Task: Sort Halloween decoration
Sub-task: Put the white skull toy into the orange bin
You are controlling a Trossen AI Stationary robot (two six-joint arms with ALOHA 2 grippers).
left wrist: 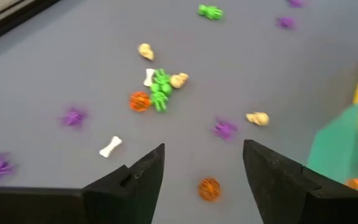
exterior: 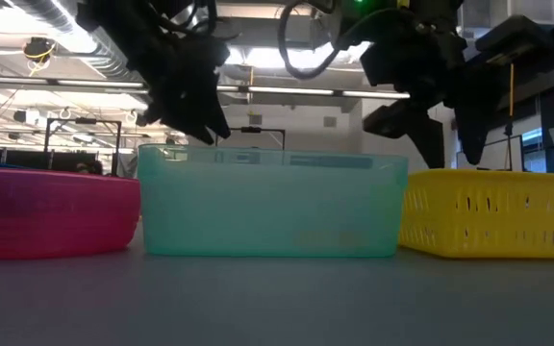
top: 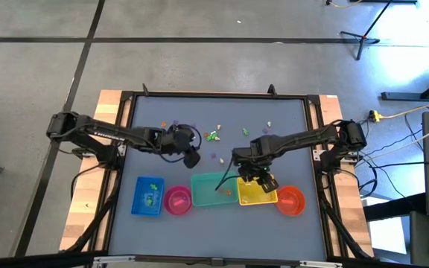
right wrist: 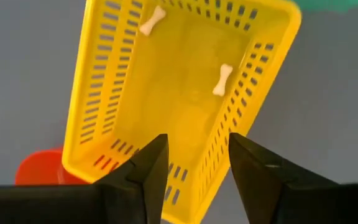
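Left wrist view shows the left gripper (left wrist: 204,165) with fingers spread apart and empty above the grey surface (left wrist: 61,68); a tiny orange pumpkin trinket (left wrist: 209,188) lies between the fingertips, and more green, purple, orange and white plastic trinkets (left wrist: 160,90) lie scattered just beyond them. Over the yellow slotted plastic basket (right wrist: 104,112), the right gripper (right wrist: 199,155) has its fingers parted and empty; two white bone trinkets (right wrist: 222,79) lie in the basket ahead of them.

Two dark jointed arms, black looping cables, blunt matte fingers (left wrist: 135,180).
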